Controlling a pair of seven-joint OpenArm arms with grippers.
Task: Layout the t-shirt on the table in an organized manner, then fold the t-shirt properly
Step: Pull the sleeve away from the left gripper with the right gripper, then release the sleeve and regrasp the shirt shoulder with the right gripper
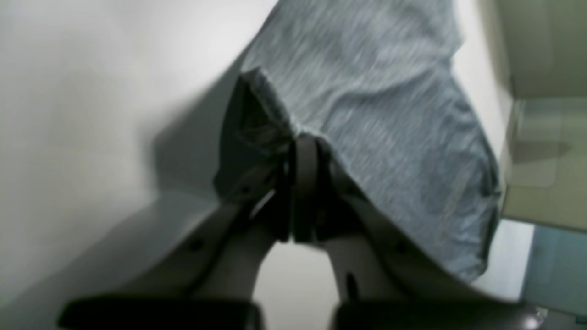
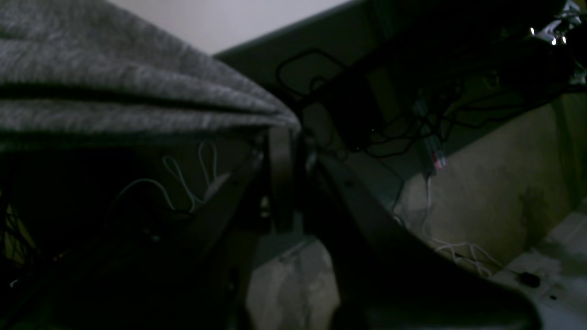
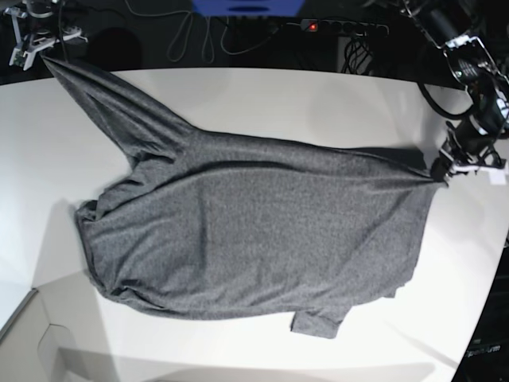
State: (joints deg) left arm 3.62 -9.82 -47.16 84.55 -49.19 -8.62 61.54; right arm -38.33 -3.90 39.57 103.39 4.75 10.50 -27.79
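**A:** ok, left wrist cam first. What's the left gripper [image 1: 298, 146] doing?

**B:** Jaws pressed together on a bunched bit of the t-shirt [image 1: 367, 105]. The grey fabric fans out away from the pinch over the white table [image 1: 91, 114]. Pretty blurry though.

**A:** Right wrist cam?

**B:** Dark, tbh. The right gripper [image 2: 286, 137] is pinched closed on a corner of the t-shirt [image 2: 114, 87], with the cloth stretching off to the left in folds. Behind it there's a tangle of cables [image 2: 412, 123] and some floor [image 2: 481, 197].

**A:** And the base view?

**B:** The t-shirt [image 3: 254, 239] is spread across the middle of the table [image 3: 318, 95], pulled taut between two corners. The right gripper [image 3: 36, 52] holds one corner up at the far left edge, and the left gripper [image 3: 447, 169] holds the other out at the right. The near edge is wrinkled, with a sleeve [image 3: 318, 322] poking out at the bottom.
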